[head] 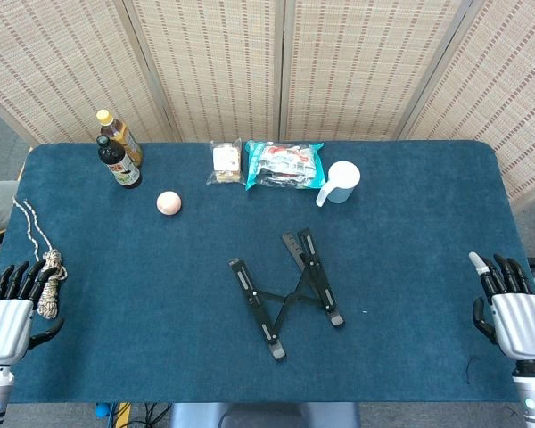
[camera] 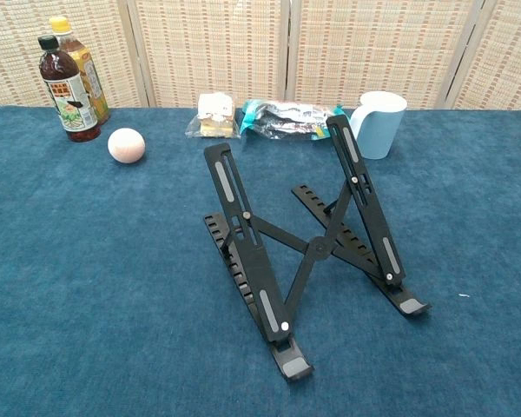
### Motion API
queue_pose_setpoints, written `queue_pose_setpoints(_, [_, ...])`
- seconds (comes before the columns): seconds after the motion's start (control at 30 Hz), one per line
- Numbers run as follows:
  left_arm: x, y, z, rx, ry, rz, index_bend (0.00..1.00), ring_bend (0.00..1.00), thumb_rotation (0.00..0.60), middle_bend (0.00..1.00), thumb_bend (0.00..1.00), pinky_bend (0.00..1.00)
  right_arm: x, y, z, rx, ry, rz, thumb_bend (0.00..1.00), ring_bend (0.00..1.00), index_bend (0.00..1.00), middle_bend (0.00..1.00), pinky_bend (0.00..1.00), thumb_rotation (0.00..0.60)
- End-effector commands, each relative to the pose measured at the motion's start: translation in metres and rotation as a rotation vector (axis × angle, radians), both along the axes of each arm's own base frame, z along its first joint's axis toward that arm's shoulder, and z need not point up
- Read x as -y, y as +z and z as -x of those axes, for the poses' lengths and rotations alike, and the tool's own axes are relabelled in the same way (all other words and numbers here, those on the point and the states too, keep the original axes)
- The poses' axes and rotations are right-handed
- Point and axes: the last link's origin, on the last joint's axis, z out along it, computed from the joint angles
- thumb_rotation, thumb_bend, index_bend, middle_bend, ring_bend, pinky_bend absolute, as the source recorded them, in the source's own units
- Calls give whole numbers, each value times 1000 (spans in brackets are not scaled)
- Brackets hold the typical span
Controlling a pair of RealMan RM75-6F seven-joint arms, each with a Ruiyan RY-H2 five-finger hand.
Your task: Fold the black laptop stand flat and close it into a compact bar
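Head view: my left hand (head: pixel 7 319) sits at the near left edge of the blue table (head: pixel 410 267), fingers spread, holding nothing, just beside a coil of rope (head: pixel 48 285). My right hand (head: pixel 515 314) is at the near right edge, fingers apart too, nothing in it. The black laptop stand (head: pixel 287 292) lies mid-table, well apart from both hands, fully opened out, its two rails splayed and joined by a crossed brace. Back row: two bottles (head: pixel 118 150), a pink ball (head: pixel 168 202), two snack packs (head: pixel 267 164), a pale blue cup (head: pixel 341 181), all clear of the stand. Chest view: neither hand shows here. The stand (camera: pixel 308 248) is propped up, upper arms raised off the toothed base rails, front lips resting on the cloth, X-brace spread wide. Cup (camera: pixel 379 123) and snack packs (camera: pixel 260 117) are behind it, ball (camera: pixel 126 145) and bottles (camera: pixel 69 80) back left. Judgement: no step begun, stand untouched, task at its start. Next I'd reach both hands in, one steadying a base rail while the other lowers the raised arms flat onto the bases; after that, push the two rails together so the brace collapses into a bar. Risk: the light stand may slide on the cloth if pressed one-handed.
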Motion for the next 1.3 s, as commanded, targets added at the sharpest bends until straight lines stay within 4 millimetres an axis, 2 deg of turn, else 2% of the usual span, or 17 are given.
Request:
queue_pose_setpoints(0.03, [-1, 0, 0, 1, 1, -1, 136, 27, 600, 83, 173, 0, 1, 0, 1, -1, -6, -3, 618, 34, 0, 168, 74, 600])
queue_pose_setpoints(0.3, [-3, -2, -1, 1, -5, 3, 137, 27, 600, 83, 173, 0, 5, -1, -1, 26, 13, 0, 618, 34, 0, 168, 74, 600])
queue_pose_setpoints(0.53, [-5, -4, -5, 1, -14, 9, 137, 27, 600, 83, 173, 0, 17, -4, -8, 55, 41, -49, 618, 34, 0, 168, 74, 600])
queue_pose_setpoints(0.7, [-4, -5, -5, 6, -6, 9, 137, 27, 600, 83, 173, 0, 39, -8, -29, 196, 97, -151, 573, 35, 0, 169, 101, 600])
queue_pose_setpoints(0.77, [-3, -5, -5, 6, -7, 11, 137, 27, 600, 83, 173, 0, 49, -11, -38, 236, 124, -204, 519, 42, 0, 174, 106, 600])
queue_pose_setpoints(0.87, [-2, -5, -4, 7, -4, 9, 137, 27, 600, 84, 173, 0, 63, -18, -51, 312, 147, -290, 344, 52, 0, 183, 122, 600])
queue_pose_setpoints(0.93, [0, -5, -4, 10, -1, 6, 137, 27, 600, 83, 173, 0, 74, -23, -59, 370, 160, -334, 112, 65, 0, 193, 130, 600])
queue_pose_setpoints(0.97, [0, -5, -3, 11, 0, 6, 137, 27, 600, 83, 173, 0, 79, -25, -64, 401, 166, -350, 34, 74, 0, 198, 133, 600])
queue_pose_setpoints(1.03, [1, -5, -3, 13, 1, 6, 137, 27, 600, 83, 172, 0, 88, -32, -74, 484, 177, -389, 0, 82, 0, 204, 141, 600])
queue_pose_setpoints(1.3, [2, -6, -4, 16, 1, 14, 137, 27, 600, 83, 173, 0, 124, -59, -105, 742, 161, -539, 0, 82, 0, 213, 144, 600])
